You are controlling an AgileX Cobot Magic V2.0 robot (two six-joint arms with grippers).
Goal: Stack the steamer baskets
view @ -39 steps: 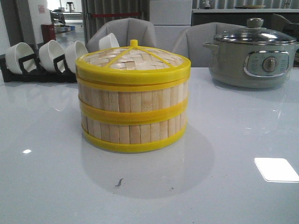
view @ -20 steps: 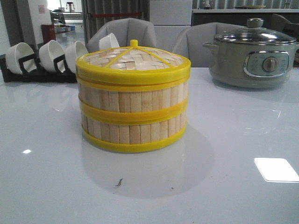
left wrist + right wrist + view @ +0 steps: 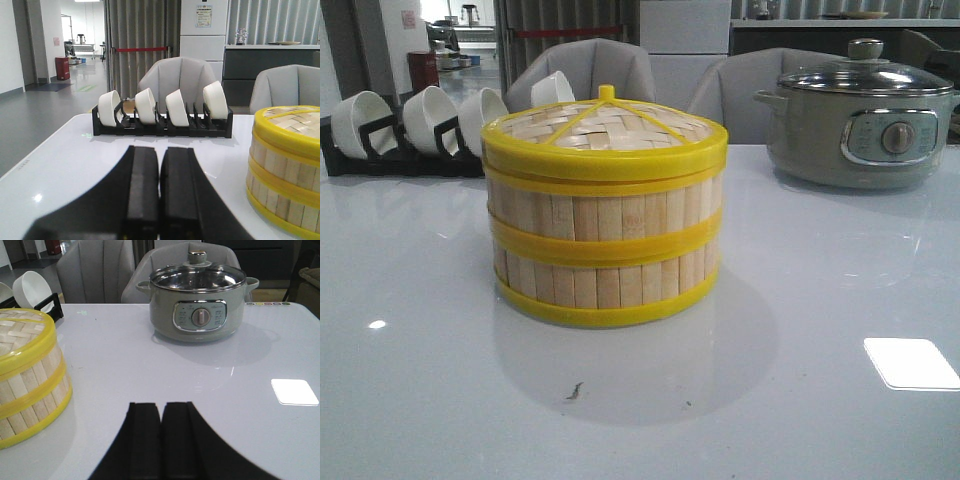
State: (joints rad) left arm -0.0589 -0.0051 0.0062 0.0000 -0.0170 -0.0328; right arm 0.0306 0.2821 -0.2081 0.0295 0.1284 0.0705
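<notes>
nearest in each wrist view is the gripper itself: the left gripper [image 3: 159,200] has its two black fingers pressed together with only a thin seam between them, holding nothing, and the right gripper [image 3: 161,440] is closed the same way and also empty. both hang low over the glossy white table [image 3: 820,420], and neither shows in the front view. a little farther out sit the baskets [image 3: 605,255], already one on top of the other near the middle of the table, the upper [image 3: 605,205] square on the lower [image 3: 605,280], with the woven lid [image 3: 605,130] capping them. the stack's axis is upright and it looks level, yellow bands running evenly round. it lies between the two arms: off to the right of the left gripper and off to the left of the right gripper, apart from both. i can't tell which arm is nearer; the stack fills about the same edge of each wrist view. judging by this, the stacking looks finished, so any coming move would likely be a retreat, not a grasp. beyond, a rack [image 3: 380,150] of white bowls [image 3: 430,118] stands at the far left, a grey pot [image 3: 865,125] at the far right, and grey chairs [image 3: 585,65] behind the table.
</notes>
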